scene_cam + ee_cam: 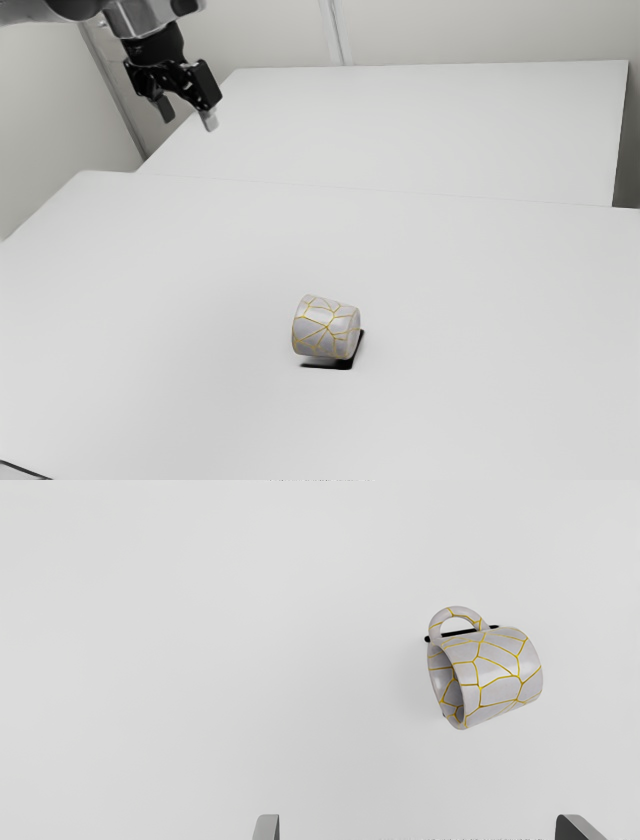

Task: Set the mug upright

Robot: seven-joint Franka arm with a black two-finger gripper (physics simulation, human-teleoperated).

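One mug point(326, 327) lies on its side on the counter point(180, 270). We hold our tool point(188, 118) well away, its fingers spread apart.

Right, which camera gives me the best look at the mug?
The wrist view: it shows the mug large, lying on its side, with its handle and open mouth visible. The exterior view shows its gold-veined side wall smaller, and places it on the table, away from the raised fingers.
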